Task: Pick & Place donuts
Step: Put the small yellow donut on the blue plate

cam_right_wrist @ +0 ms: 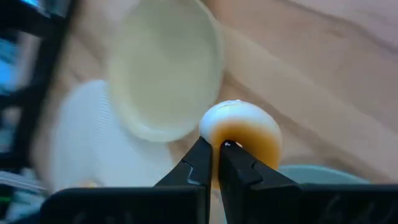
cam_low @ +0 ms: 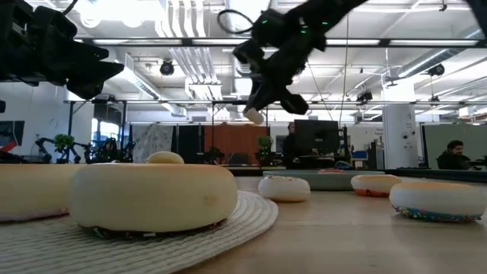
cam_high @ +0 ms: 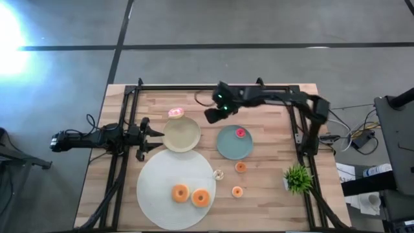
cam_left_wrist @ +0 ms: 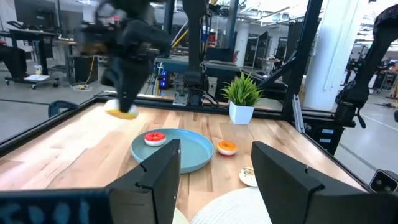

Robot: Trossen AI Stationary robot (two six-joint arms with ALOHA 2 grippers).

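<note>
Counter (cam_high: 272,200): wooden, carries all items.
Mat (cam_high: 155,194): two frosted donuts on it.
Cream plate (cam_high: 182,134): just left of right gripper, likeliest drop spot.
Teal plate (cam_high: 231,147): just below-right, holds red donut (cam_high: 240,133).
Right gripper (cam_right_wrist: 216,163): raised between plates, clamped on small white-topped donut (cam_right_wrist: 241,127).
Left gripper (cam_high: 157,139): fingers apart, waiting at cream plate's left edge.

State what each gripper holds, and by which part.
The right gripper is shut on a small whitish-topped donut, pinched at its edge, lifted above the table. The left gripper is open and holds nothing.
</note>
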